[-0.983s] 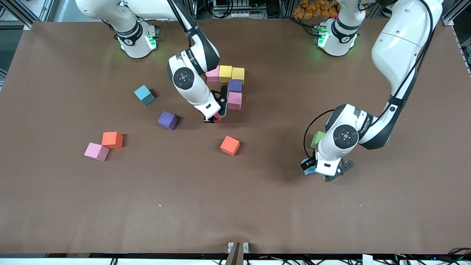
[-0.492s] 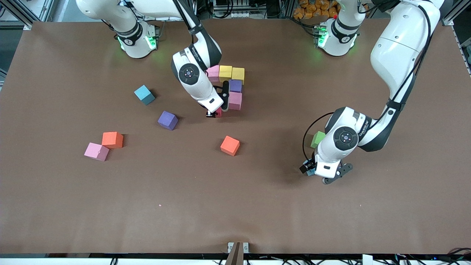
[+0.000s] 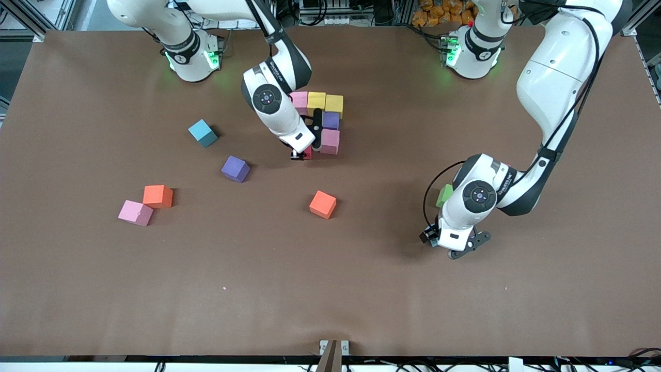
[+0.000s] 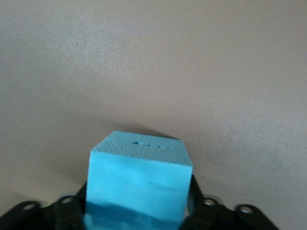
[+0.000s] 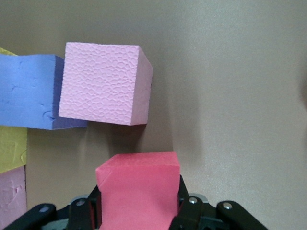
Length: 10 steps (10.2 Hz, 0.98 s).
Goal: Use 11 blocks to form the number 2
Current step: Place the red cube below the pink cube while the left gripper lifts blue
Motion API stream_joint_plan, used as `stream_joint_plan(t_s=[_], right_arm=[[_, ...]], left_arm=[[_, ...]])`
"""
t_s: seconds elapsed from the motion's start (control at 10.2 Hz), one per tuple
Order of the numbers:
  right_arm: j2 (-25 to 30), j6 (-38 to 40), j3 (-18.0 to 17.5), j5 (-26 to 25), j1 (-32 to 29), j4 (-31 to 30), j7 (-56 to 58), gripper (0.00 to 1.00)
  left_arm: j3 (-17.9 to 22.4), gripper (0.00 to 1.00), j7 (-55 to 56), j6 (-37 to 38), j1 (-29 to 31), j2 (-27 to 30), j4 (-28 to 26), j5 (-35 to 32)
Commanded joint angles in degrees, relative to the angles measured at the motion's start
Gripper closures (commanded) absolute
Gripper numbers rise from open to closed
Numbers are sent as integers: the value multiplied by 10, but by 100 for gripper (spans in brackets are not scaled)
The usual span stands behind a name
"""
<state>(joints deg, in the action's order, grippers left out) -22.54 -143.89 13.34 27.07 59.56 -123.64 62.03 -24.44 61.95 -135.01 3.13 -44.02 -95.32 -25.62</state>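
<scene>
- Front view: the brown bench (image 3: 361,289) carries the unfinished number 2 (image 3: 324,116) just above frame centre: a small matte pink foam cube (image 3: 299,102), two yellow cubes (image 3: 325,102), a purple cube (image 3: 331,120) below them and a second pink cube (image 3: 330,141) below that. Loose cubes lie at centre-left of the frame: a teal cube (image 3: 202,133), another purple cube (image 3: 235,168), two orange cubes (image 3: 158,196) and a third pink one (image 3: 135,213). A green cube (image 3: 444,195) sits half hidden by the left arm at centre-right.
- Left wrist view: the left gripper (image 4: 139,211), jaws still open around a cyan foam cube (image 4: 139,179), is closing on two opposite flat faces, low in the frame.
- Right wrist view: the right gripper (image 5: 136,208), jaws closed on a red foam cube (image 5: 138,191), holds it just beside the second pink cube, apart.
- Handling, judged: pebbled foam looks light, slightly soft and grippy, not fragile. Square flat-face grips suit it; hard squeezing could dent it, and neighbours would shift if nudged.
</scene>
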Motion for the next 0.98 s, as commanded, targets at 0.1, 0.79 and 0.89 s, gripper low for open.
stream_joint_plan(t_s=[0.1,0.79,0.89], right_arm=[[22,-15,0,0,12,-27,7,60],[20,-23,-1,4,28,-27,-2,60],[17,-25,0,5,29,-27,-2,60]], left_arm=[[1,74,11,-4,2,1,8,-17],[-6,83,149,54,5,53,6,-9],[-6,82,165,54,2,53,5,-10]])
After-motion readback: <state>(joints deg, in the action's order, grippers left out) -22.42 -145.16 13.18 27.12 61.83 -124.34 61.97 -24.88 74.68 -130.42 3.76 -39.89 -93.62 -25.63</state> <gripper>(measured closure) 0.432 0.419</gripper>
